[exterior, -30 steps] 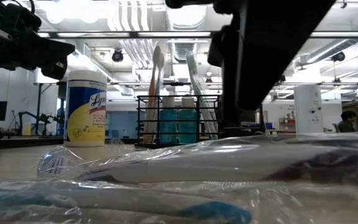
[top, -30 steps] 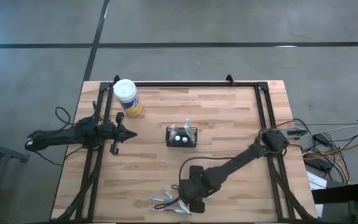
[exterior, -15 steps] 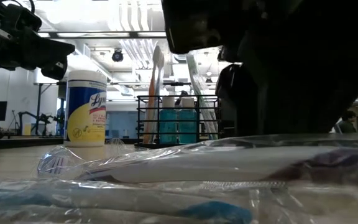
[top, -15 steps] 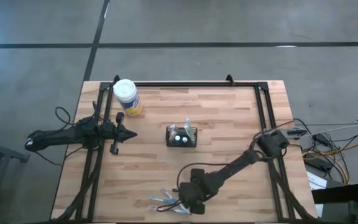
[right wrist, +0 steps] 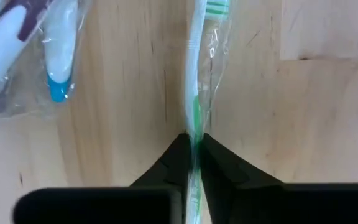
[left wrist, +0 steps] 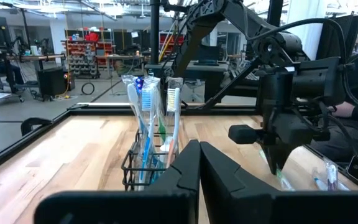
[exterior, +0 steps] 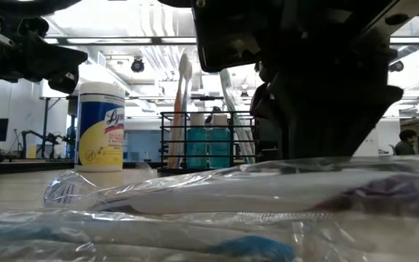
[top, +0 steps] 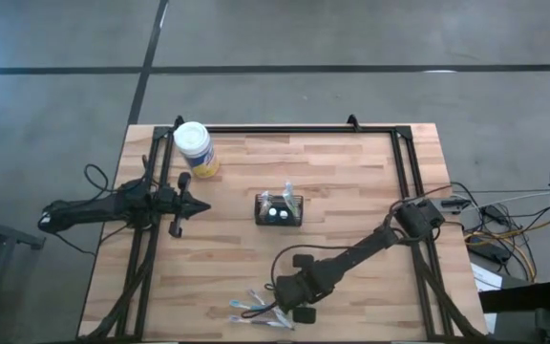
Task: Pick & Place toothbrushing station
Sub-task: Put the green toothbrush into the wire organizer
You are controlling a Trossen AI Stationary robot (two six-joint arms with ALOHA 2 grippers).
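Right wrist view: the right gripper (right wrist: pixel 192 144) is down at the wooden surface (right wrist: pixel 129 93), its two dark fingers pinched together on a green-and-white toothbrush (right wrist: pixel 197 74) in a clear wrapper. The brush runs straight ahead of the fingertips, its bristle end farthest from them. Off to one side of that gripper lies another wrapped toothbrush (right wrist: pixel 58 62), white with a blue end, apart from the held one.

High view: the right gripper (top: pixel 289 304) sits low at the near edge of the surface (top: pixel 351 191), among a small scatter of wrapped toothbrushes (top: pixel 256 308). The toothbrushing station (top: pixel 280 209), a black wire-mesh caddy, stands upright well ahead of this gripper, toward the middle of the surface, already carrying a few upright brushes. It is clear of both grippers.

Left gripper (top: pixel 199 204) hovers well apart from the right one, at the left side of the surface, fingers closed on nothing and pointing toward the caddy, which lies a short way in front of its tips. A yellow wipes tub (top: pixel 195 149) with a white lid stands beyond that gripper, near the far left corner.

Left wrist view: the closed fingers (left wrist: pixel 185 171) frame the caddy (left wrist: pixel 146 168) directly ahead; the right arm (left wrist: pixel 291 118) shows past it.
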